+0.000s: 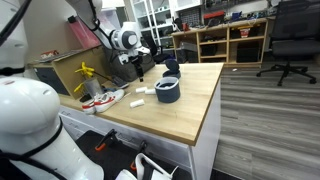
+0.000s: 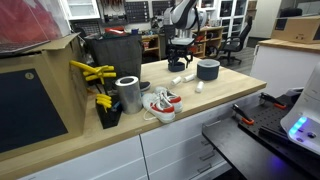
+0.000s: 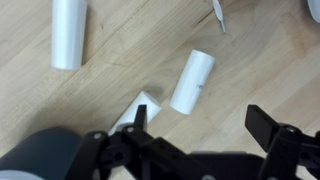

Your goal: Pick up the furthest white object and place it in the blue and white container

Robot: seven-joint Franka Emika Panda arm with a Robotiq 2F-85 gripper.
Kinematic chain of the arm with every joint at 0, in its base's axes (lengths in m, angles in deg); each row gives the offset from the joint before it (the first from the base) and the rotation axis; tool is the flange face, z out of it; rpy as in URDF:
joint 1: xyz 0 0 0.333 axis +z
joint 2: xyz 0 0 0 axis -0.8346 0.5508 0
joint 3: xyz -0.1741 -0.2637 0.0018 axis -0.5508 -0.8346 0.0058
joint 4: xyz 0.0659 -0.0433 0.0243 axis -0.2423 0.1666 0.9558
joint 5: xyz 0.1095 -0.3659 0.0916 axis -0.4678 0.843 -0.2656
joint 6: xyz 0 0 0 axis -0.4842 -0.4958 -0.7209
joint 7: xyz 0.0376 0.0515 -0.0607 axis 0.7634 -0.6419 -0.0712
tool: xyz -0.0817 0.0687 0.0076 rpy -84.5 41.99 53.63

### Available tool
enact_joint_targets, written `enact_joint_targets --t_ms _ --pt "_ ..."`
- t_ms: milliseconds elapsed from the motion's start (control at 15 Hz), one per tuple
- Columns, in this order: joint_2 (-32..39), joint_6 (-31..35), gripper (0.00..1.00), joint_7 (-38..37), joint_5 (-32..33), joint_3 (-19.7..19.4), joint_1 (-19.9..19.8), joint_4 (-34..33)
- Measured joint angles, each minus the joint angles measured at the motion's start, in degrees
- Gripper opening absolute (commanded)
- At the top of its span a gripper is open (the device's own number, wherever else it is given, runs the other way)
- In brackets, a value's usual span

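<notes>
A: In an exterior view gripper (image 1: pixel 140 72) hangs over the desk (image 1: pixel 190 115); blue and white container (image 1: pixel 168 91) just beside.
B: Wrist view: jaws spread, empty; white object (image 3: pixel 192 82) on desk ahead; straddle its short axis, I'd judge.

A wooden table (image 1: pixel 190 115) holds a dark tub (image 1: pixel 168 91), with 3 white pieces (image 1: pixel 137 102) lying near it. The black gripper (image 1: pixel 140 72) hangs over the table close by.
</notes>
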Motion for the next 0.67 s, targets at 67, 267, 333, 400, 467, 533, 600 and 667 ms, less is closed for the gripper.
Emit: enact_joint_targets --t_ms 67,267,333,400,467,533,600,667 --pt "1.3 0.1 1.00 -1.8 -0.6 0.0 0.5 -1.0" --pt "4.8 0.4 1.00 -6.4 -1.3 0.0 1.7 -3.7" --pt "5.8 0.7 1.00 -7.6 -1.3 0.0 2.1 -4.4" --pt "6.7 1.0 1.00 -8.8 -1.3 -0.1 2.5 -5.0" --pt "7.5 1.4 1.00 -9.7 -1.3 -0.2 2.8 -5.5" --pt "8.4 1.6 1.00 -10.4 -1.2 -0.4 3.2 -5.9" --pt "9.1 1.9 0.96 -11.0 -1.1 -0.7 3.5 -6.2" --pt "9.9 2.0 0.74 -11.4 -1.0 -1.0 3.7 -6.4"
